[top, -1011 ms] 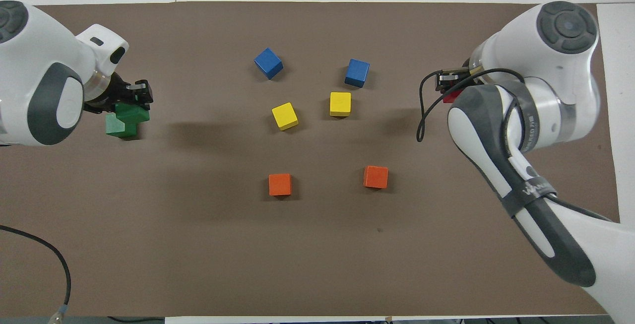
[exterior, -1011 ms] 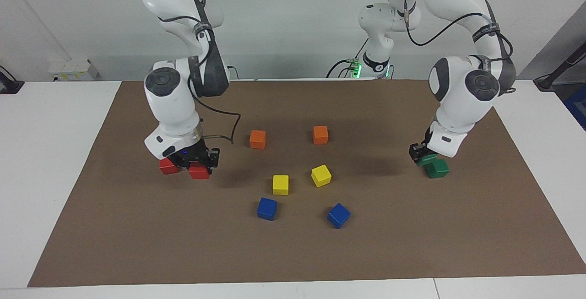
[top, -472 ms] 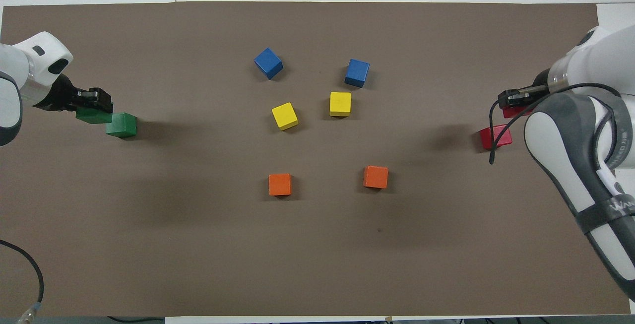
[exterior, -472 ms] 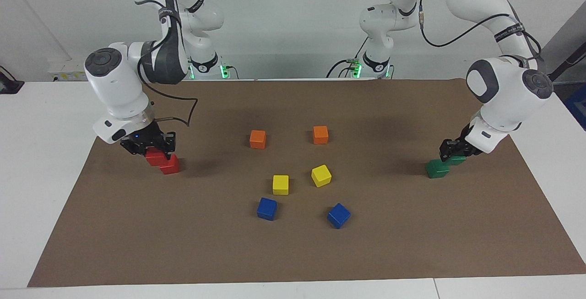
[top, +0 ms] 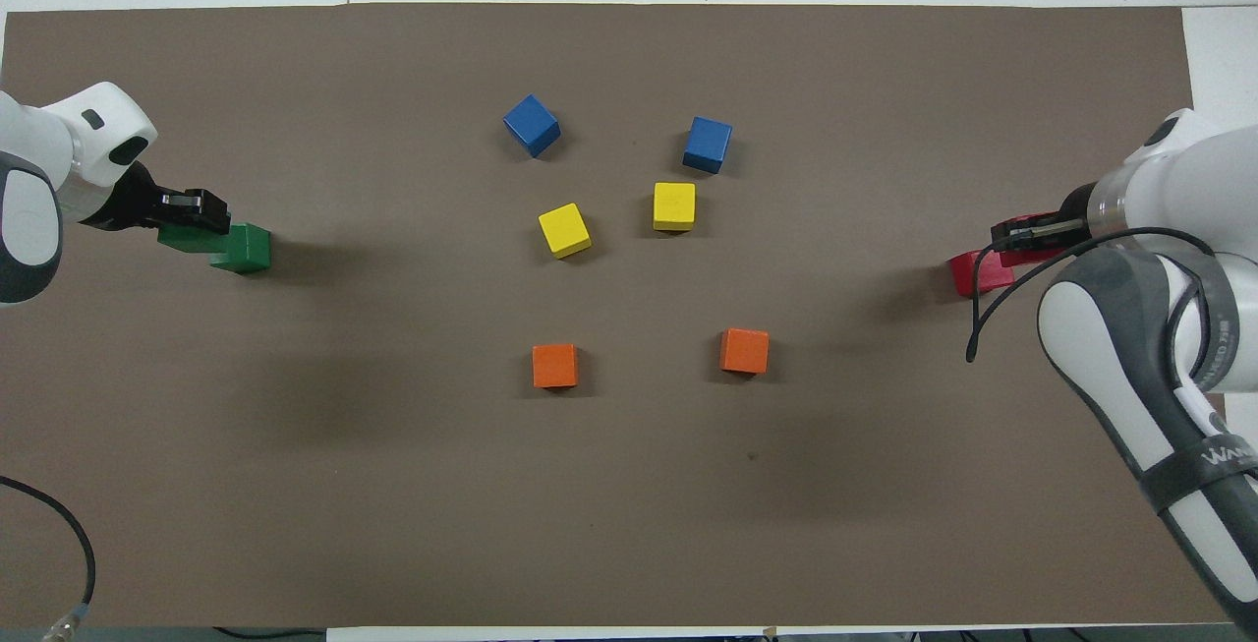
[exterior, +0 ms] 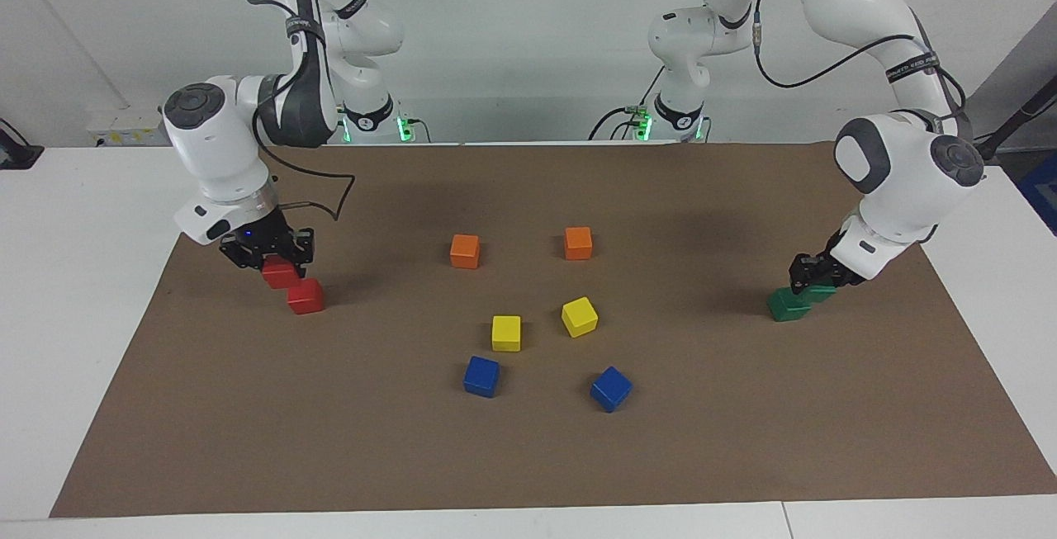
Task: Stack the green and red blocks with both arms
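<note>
My right gripper is shut on a red block, held well above the mat and beside the second red block at the right arm's end of the table. In the overhead view the right gripper covers most of the held block; the resting red block shows. My left gripper is shut on a green block, held above and beside the second green block at the left arm's end. Overhead, the left gripper, the held green block and the resting one all show.
Two orange cubes, two yellow cubes and two blue cubes lie mid-table on the brown mat. White table shows at both ends of the mat.
Each gripper carried its block over the resting one toward its own end of the table. In the last half second both edged back toward the resting blocks.
</note>
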Controlling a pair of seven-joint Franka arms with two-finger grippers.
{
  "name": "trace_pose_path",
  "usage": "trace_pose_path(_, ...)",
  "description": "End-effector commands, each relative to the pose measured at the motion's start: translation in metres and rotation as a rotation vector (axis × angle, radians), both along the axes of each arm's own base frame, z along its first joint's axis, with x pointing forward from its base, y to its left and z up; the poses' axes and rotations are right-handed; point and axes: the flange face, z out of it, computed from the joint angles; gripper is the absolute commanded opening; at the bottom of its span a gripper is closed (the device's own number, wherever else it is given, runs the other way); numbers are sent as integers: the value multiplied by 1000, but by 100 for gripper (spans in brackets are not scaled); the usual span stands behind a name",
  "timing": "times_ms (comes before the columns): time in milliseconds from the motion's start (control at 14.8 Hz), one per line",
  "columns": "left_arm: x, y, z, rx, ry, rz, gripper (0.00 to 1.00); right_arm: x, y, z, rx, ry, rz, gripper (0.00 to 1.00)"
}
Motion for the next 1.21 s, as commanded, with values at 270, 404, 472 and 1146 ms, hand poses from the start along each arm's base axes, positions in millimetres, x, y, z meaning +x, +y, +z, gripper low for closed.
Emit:
trace_pose_path(270, -10, 2, -9, -4, -24, 94, 0, -23, -23, -29, -21, -63, 44, 0)
trace_pose_path(404, -11, 3, -9, -4, -23, 99, 0, -22, -24, -37, -20, -57, 45, 0)
trace_pose_path(472, -11, 2, -9, -4, -23, 116, 0, -21, -19, -38, -20, -56, 52, 0)
trace_pose_path(1146, -14, -3, -23, -1, -24, 129, 0, -19, -12, -54, -15, -3, 76, 0)
